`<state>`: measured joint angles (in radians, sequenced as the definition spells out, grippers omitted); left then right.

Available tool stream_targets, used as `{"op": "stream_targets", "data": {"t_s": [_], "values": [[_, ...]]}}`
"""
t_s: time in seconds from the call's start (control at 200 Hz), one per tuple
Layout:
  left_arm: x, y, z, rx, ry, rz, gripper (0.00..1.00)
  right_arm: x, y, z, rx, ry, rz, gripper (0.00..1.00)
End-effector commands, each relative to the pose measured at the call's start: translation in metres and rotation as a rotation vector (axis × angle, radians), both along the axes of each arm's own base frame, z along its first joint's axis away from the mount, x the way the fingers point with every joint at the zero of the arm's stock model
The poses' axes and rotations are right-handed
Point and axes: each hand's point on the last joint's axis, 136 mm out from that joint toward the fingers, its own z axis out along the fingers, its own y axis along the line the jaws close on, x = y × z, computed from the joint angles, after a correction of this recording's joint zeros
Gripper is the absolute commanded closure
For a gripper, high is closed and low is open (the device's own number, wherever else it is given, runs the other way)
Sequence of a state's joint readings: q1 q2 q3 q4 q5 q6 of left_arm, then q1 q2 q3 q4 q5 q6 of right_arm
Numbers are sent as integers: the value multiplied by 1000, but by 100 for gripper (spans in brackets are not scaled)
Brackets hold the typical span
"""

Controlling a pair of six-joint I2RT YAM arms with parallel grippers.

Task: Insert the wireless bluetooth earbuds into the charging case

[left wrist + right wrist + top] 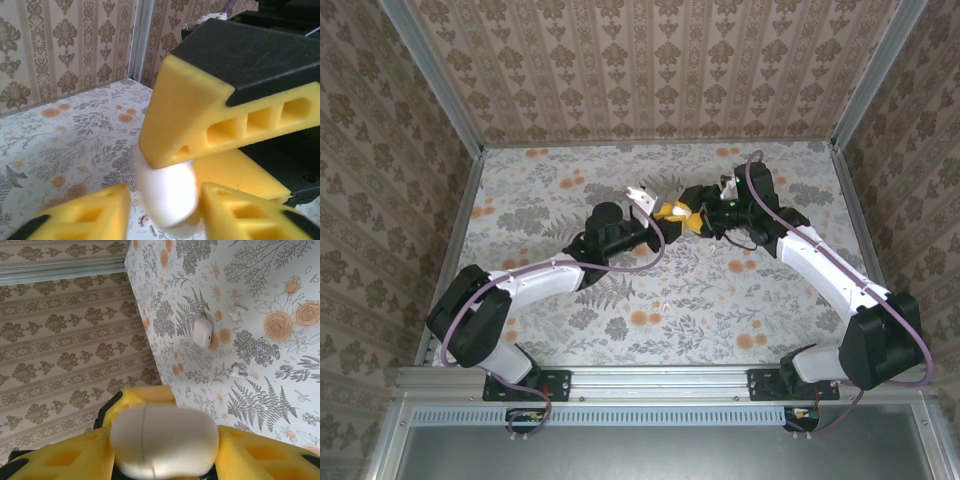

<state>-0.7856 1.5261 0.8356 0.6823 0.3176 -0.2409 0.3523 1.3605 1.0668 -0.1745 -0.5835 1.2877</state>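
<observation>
the right tool [165, 455] clamps one white charging case [172, 432] above the desk [280, 405], and the left tool is closing around it. two earbuds [237, 310] lie loose on the desk, near a second case [202, 332].

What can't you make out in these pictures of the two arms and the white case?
- Left wrist view: the white case is covered above by the right gripper's yellow finger; whether the left fingers press it is unclear.
- Top view: the grippers' fingers partly hide that case.
- Right wrist view: the loose earbuds are too small to tell which way they lie.
</observation>
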Motion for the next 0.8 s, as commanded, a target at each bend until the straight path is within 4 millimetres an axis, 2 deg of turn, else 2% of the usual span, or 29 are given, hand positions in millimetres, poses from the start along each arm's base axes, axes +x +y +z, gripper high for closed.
{"op": "stream_targets", "data": {"t_s": [0.0,0.155,0.265,0.415,0.53,0.65,0.795], "values": [[5,2,20,-48,-25,-16,69,-3,2,15,27,-27,-2,43],[1,11,23,-53,-22,-42,77,-2,1,19,6,-67,15,36],[-5,18,25,-30,-16,-77,79,0,-4,35,-48,-172,76,32],[-16,32,26,27,13,-153,80,-7,-24,72,-330,-440,222,27],[-26,46,33,63,38,-225,81,-22,-34,86,-548,-642,376,27],[-35,61,42,79,48,-285,81,-43,-22,94,-630,-877,581,32],[-46,72,51,93,39,-341,81,-68,-3,82,-707,-1088,794,33]]}}
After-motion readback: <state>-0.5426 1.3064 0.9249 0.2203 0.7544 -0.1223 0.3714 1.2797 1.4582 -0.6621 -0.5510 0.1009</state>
